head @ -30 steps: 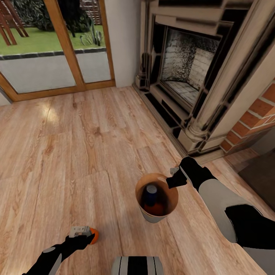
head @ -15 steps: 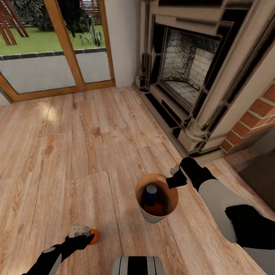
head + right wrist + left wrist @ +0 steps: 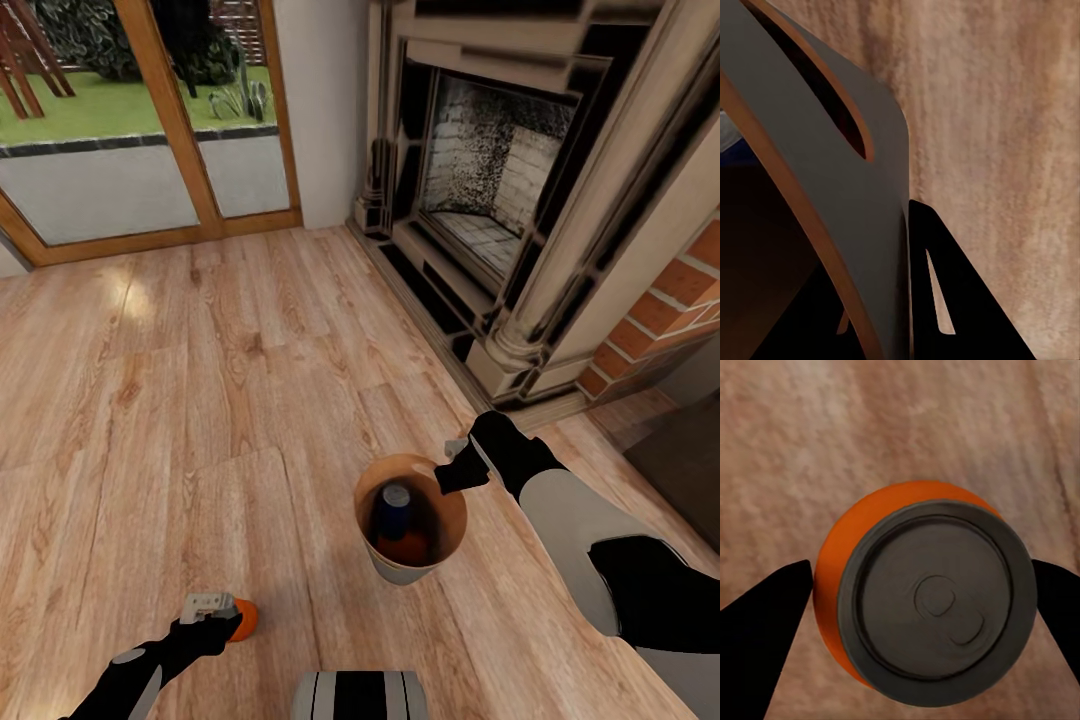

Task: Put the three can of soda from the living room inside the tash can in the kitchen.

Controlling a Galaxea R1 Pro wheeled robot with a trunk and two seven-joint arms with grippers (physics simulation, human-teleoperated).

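The tash can (image 3: 400, 572), grey outside and brown inside, stands on the wood floor of the living room near the fireplace. My right gripper (image 3: 452, 470) is shut on its far rim (image 3: 881, 247). Inside it stands a blue can of soda (image 3: 393, 508), with an orange one (image 3: 405, 548) beside it. Another orange can of soda (image 3: 246, 620) stands on the floor to the bin's left. My left gripper (image 3: 228, 622) is open around that can (image 3: 930, 600), one dark finger (image 3: 772, 622) on each side of it.
The ornate fireplace (image 3: 480, 190) and brick chimney (image 3: 680, 300) lie ahead to the right. Wood-framed glass doors (image 3: 150, 130) stand ahead to the left. Bare wood floor (image 3: 200, 380) stretches between them. My own base (image 3: 360, 695) shows at the bottom edge.
My left gripper has sunk slightly over the orange can on the floor. The right gripper and the bin have not moved.
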